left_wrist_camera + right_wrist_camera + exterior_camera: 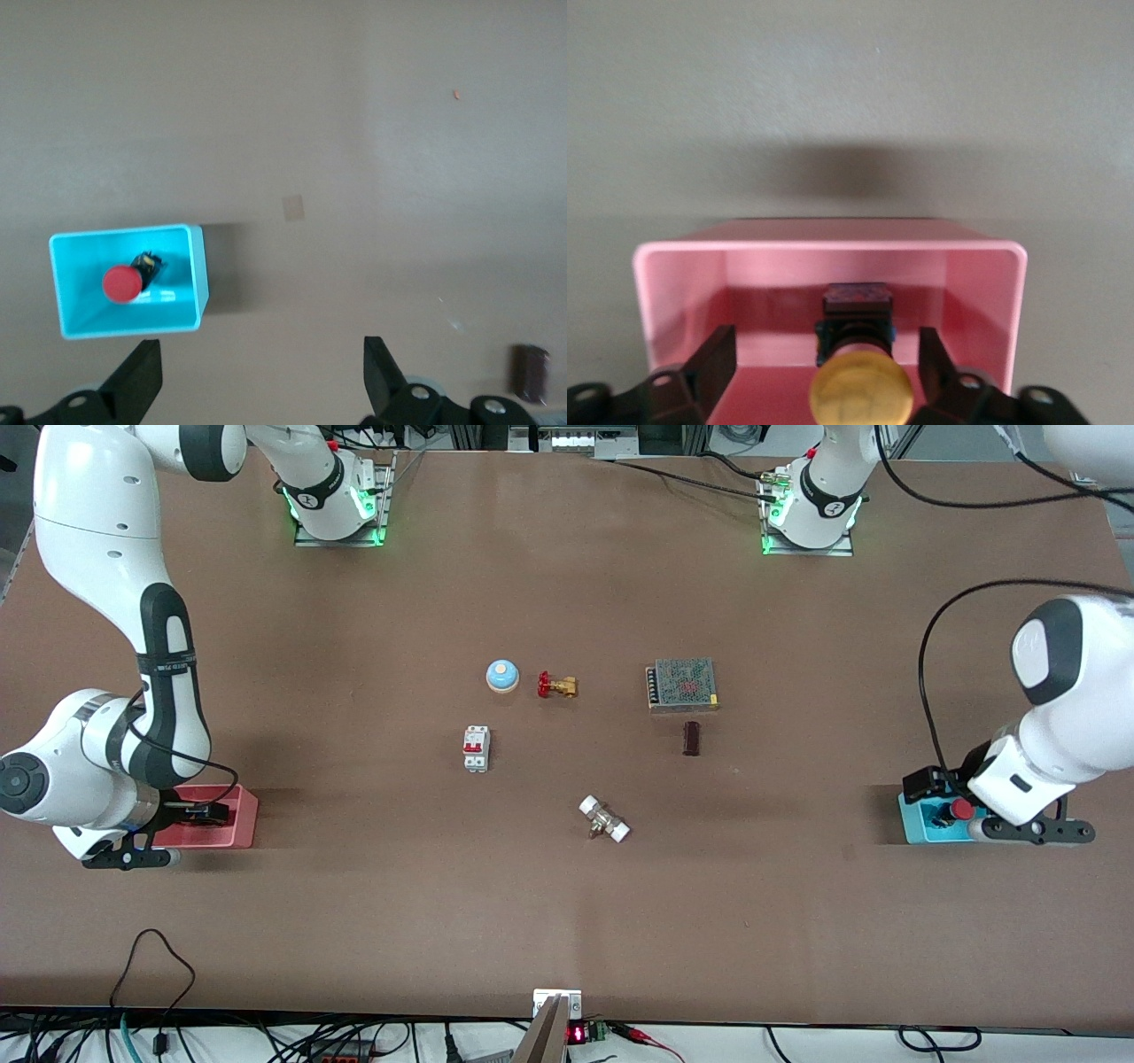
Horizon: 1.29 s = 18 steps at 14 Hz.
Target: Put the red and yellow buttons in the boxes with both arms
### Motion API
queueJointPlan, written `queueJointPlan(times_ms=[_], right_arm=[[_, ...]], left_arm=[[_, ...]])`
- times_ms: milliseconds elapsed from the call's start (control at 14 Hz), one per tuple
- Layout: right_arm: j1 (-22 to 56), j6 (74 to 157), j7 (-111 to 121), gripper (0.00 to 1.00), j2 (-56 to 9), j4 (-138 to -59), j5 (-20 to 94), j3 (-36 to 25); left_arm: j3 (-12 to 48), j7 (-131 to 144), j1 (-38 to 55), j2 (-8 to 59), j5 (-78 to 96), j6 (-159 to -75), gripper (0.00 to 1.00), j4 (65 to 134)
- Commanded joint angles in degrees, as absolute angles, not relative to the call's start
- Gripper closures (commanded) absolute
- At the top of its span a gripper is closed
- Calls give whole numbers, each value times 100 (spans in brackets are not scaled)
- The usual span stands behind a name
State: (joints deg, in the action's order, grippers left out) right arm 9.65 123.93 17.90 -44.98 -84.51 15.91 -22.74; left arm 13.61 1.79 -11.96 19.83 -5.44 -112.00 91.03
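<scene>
The red button (121, 283) lies on its side in the cyan box (200, 266) at the left arm's end of the table; its red cap also shows in the front view (961, 810). My left gripper (261, 379) is open and empty, raised above the table beside the cyan box (917, 829). The yellow button (860, 390) lies in the pink box (682, 283) at the right arm's end of the table. My right gripper (827, 367) is open, lowered into the pink box (241, 824), with a finger on each side of the button and a gap to each.
Mid-table stand a blue dome with a cream base (501, 676), a brass valve with a red handwheel (556, 685), a white and red breaker (476, 748), a mesh-covered power supply (681, 685), a dark cylinder (691, 739) and a white-ended fitting (604, 818).
</scene>
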Motion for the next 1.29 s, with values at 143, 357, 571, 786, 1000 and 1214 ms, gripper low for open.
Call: queueJointPlan(times_ms=[143, 357, 571, 786, 1000, 1214], right_arm=[[1036, 11569, 1881, 0, -3650, -8481, 1732, -2232], [1186, 11094, 1872, 0, -2921, -8481, 1670, -2250], [1379, 10269, 1759, 0, -2331, -8481, 1618, -2285], [1721, 9530, 969, 0, -1646, -8481, 1240, -2268], [2021, 8906, 318, 0, -1038, -8490, 783, -2250], [1838, 8657, 342, 0, -722, -8560, 660, -2233]], left_arm=[[1441, 54, -1309, 925, -273, -10285, 0, 9334], [1441, -166, -1309, 441, -264, -9923, 0, 9334], [1450, -272, -1318, 159, -255, -9660, 0, 9308], [1433, -378, -1318, -17, -185, -9519, 0, 9273], [1406, -369, -1318, -44, -176, -9501, 0, 9255], [1389, -334, -1327, -44, -167, -9510, 0, 9264]])
